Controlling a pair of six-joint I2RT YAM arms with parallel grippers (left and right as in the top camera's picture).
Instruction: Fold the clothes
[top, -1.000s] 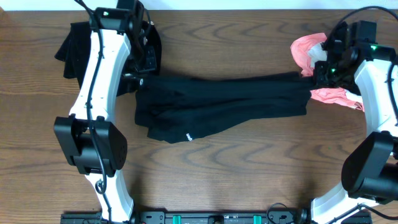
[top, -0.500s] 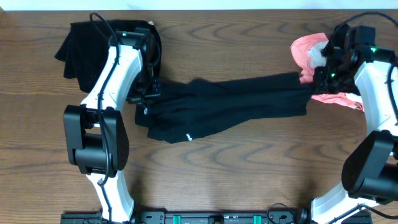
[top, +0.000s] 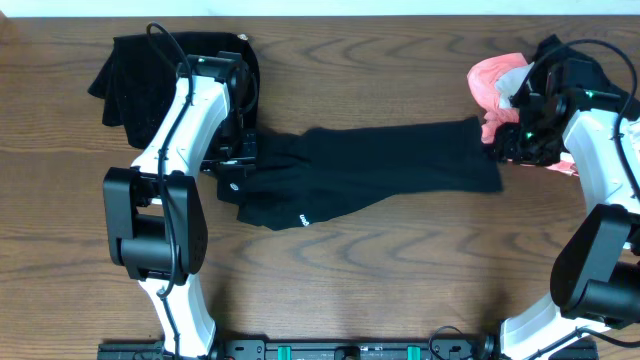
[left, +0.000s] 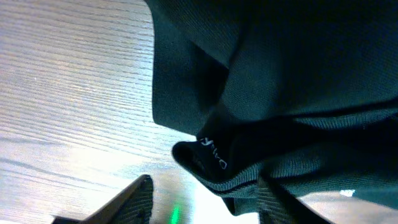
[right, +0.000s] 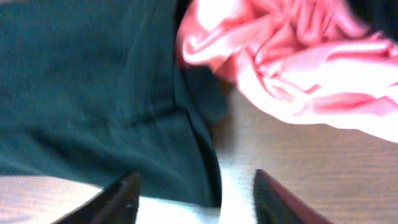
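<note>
**Q.** What has changed over the last second?

**A.** Both hands have let go. A second ago the limp black shirt (top: 370, 165) was held stretched between them. Now the left hand (top: 236, 155) and the right hand (top: 507, 145) each stand with fingers apart, grasping nothing. The shirt lies slack as a long band across the brown wood-grain surface (top: 400, 270).

**Q.** What does that mean for the folding?

**A.** The spreading step appears complete and the garment is laid out. It is still creased and bunched at its left end, so no tidy fold is made yet. A fresh grasp seems to be needed next.

**Q.** Where does the shirt lie relative to each hand?

**A.** Its ends reach to both hands.
- **Left hand:** in the left wrist view, a rolled hem bearing white lettering sits between the parted fingers, unpinched.
- **Right hand:** in the right wrist view, the shirt's edge runs down between the parted fingers.

The crumpled pink garment (top: 492, 80) lies just beside that corner, and a heap of black cloth (top: 135, 70) rests behind the left arm.
</note>
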